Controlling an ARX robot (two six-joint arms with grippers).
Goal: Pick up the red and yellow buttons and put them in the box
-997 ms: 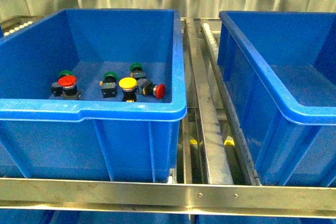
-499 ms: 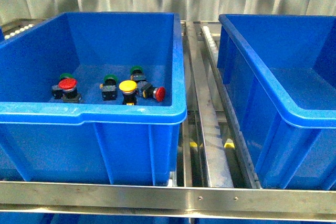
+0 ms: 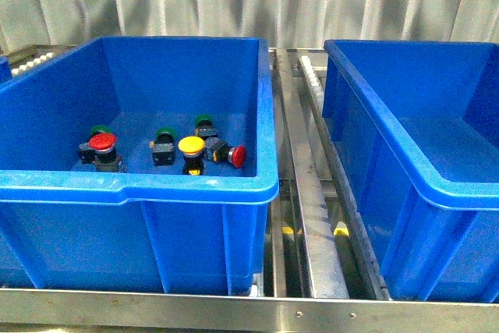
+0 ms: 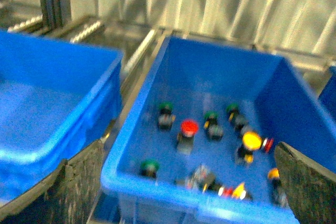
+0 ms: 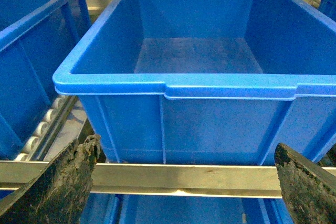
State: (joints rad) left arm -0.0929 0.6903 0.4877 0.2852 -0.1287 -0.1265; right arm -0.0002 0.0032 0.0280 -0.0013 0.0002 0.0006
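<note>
Two blue bins are seen in the front view, set side by side on a metal frame (image 3: 312, 311): the left bin (image 3: 195, 189) and, apart from it to the right, the box (image 3: 405, 157). On the floor of the left bin a red button (image 3: 101, 142) is seen upright, a yellow button (image 3: 191, 145) stands further right, and a second red button (image 3: 238, 156) is laid on its side just beside the yellow one; green-capped buttons (image 3: 164, 134) are placed close behind them. In the left wrist view, which is blurred, the left gripper (image 4: 188, 150) is directed at the left bin from above, its jaws are spread wide and nothing is held between them; the red and yellow caps are seen on the bin floor beyond it. In the right wrist view the right gripper (image 5: 185, 148) is likewise released, with jaws wide apart and nothing grasped, and it is turned toward the outer wall of the box, before which a metal rail (image 5: 184, 178) is crossed.
</note>
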